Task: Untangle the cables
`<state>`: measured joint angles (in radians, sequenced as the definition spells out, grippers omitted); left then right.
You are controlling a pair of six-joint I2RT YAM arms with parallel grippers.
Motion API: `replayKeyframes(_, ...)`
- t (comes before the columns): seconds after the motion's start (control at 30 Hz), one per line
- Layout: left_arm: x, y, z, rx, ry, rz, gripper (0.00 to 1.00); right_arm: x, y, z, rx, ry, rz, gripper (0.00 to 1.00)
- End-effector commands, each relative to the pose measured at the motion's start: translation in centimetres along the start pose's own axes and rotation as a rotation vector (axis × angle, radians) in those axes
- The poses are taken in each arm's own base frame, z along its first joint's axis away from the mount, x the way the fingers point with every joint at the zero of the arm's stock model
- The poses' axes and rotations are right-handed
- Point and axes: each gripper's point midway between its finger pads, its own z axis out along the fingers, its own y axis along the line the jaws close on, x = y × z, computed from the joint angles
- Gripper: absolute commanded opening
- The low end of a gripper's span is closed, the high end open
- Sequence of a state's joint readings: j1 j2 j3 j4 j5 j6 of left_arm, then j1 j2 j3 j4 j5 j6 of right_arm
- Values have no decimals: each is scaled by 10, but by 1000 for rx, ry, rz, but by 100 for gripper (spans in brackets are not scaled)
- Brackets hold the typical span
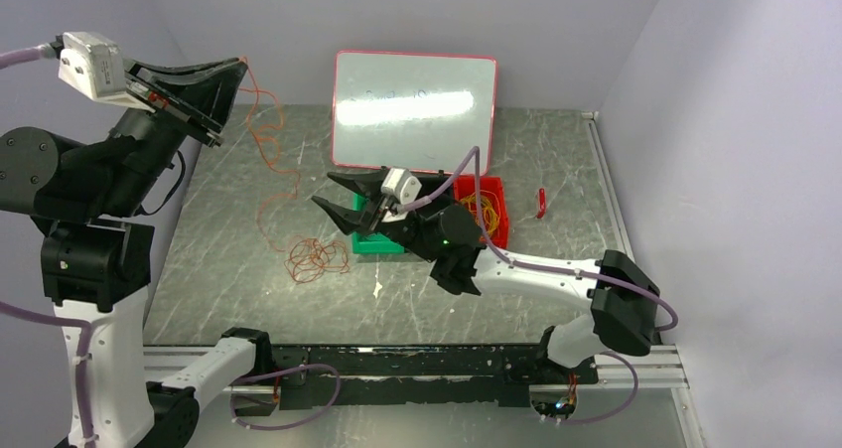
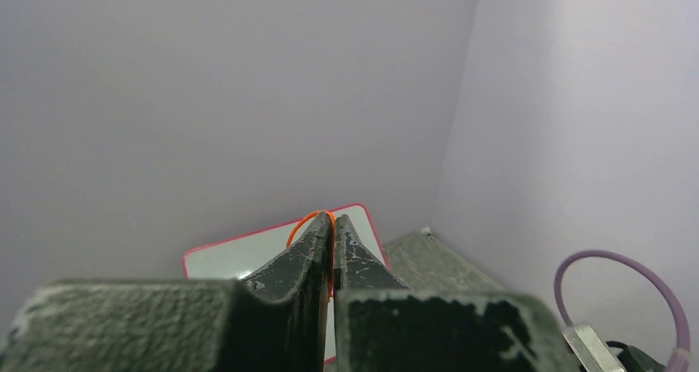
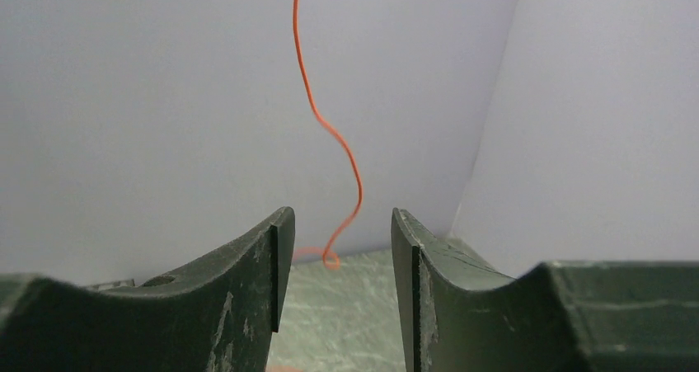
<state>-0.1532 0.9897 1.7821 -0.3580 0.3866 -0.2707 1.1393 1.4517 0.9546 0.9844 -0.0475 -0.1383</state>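
Hanging from the left end effector (image 1: 241,64), high in the upper left of the overhead view, is a thin orange-red wiry cable (image 3: 314,108). The two dark, scuffed fingers (image 2: 309,248) are pressed together on it, and a small arc of it pokes out at their tips in the left wrist view. From that pinch the cable drops in loose kinks, its long axis close to vertical, to a tangled coil (image 1: 318,257) lying on the grey marbled tabletop (image 1: 218,220), left of centre.

The right end effector (image 1: 322,189), fingers spread and holding nothing, hovers mid-frame by a green plastic bin (image 1: 382,244). The hanging strand lies toward the left of the frame from it. In its own camera the strand hangs in line with the gap between its fingers (though well beyond them). I would judge it the nearer arm to the coil.

Light and springy, the cable will probably sway when touched. Yellow cable loops (image 1: 487,208) rest in a red plastic bin (image 1: 496,234) beside the green one.
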Motion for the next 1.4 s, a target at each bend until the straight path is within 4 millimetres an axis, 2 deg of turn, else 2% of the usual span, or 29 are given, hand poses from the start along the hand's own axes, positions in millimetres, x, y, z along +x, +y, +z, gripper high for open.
replayKeyframes(0.0,2,-17,-5,80,14,-25,7,-21,5,20,-34,-81,20,50)
replayKeyframes(0.33,8,-24,-10,120,24,-40,7,-7,2,33,-15,-60,1,48)
replayKeyframes(0.8,3,-25,-13,112,13,-24,7,11,-14,23,77,-4,-36,47)
replayKeyframes(0.97,6,-22,-12,100,18,-26,7,10,-23,18,127,-5,-52,47)
replayKeyframes(1.37,8,-21,-11,102,20,-33,7,14,3,22,-9,-9,-16,47)
